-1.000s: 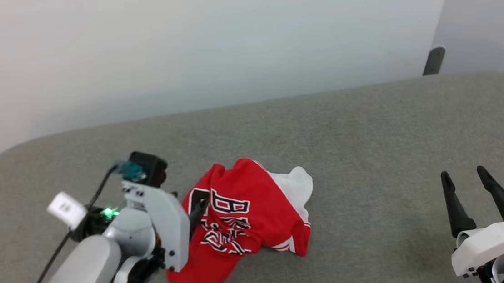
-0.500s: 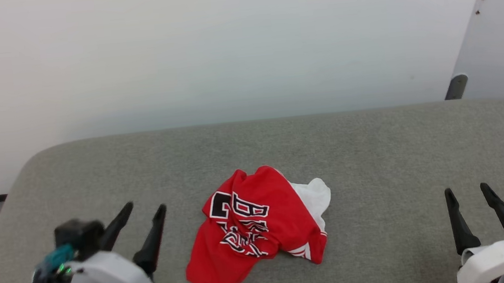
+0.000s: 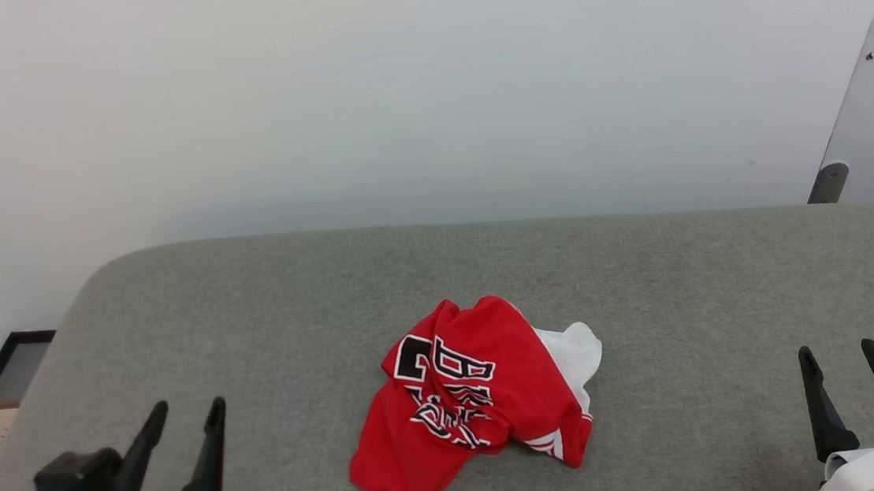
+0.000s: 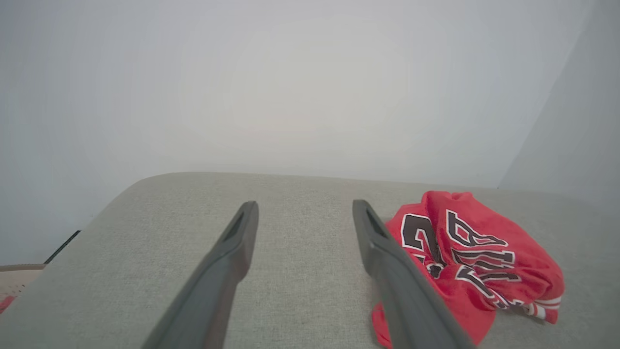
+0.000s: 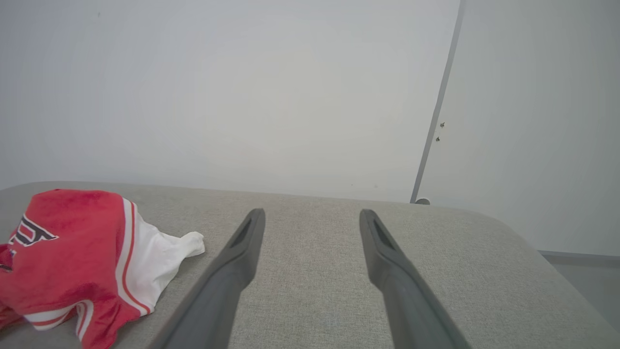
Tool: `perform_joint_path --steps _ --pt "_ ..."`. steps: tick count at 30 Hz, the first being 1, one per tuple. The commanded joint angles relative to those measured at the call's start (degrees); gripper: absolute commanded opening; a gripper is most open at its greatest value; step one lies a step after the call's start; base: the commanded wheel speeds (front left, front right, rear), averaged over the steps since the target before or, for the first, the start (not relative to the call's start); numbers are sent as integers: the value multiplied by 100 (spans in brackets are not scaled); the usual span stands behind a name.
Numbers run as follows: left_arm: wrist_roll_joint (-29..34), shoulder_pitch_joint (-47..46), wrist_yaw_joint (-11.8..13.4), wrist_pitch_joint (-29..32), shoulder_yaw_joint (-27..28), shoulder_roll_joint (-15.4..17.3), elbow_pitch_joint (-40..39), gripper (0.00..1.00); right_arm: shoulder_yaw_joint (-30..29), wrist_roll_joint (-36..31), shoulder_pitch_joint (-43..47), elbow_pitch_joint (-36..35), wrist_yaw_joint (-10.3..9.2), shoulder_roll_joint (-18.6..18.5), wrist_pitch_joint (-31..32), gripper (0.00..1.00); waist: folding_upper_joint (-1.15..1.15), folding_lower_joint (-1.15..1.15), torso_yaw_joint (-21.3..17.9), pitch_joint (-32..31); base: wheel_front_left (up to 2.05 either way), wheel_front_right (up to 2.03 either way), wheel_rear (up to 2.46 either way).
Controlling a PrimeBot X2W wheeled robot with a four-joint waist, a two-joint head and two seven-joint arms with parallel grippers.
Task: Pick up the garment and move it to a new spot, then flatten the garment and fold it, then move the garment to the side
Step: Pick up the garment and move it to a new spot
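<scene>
grippers, left (image 3: 186,410) and right (image 3: 840,352), are raised with fingers spread, pointing forward, flanking the crumpled garment (image 3: 474,396), touching nothing.

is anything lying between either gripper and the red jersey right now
Nothing visible. Only bare grey padded surface lies between the left gripper and the garment, and between the right gripper and it. Both grippers are open and clear of the cloth.

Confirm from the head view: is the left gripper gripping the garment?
No, the left gripper is open and sits well apart from the crumpled garment.
</scene>
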Motion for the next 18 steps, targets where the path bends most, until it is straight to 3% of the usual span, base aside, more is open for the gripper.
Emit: perform_joint_path --steps 1,18 --pt "6 74 3 -31 16 16 13 100 -21 -9 59 -15 0 -15 -37 100 0 0 23 -23 0 0 0" --pt "247 401 -159 -181 629 -85 -65 100 -217 -27 308 -126 0 62 -91 100 0 0 22 -1 0 0 0"
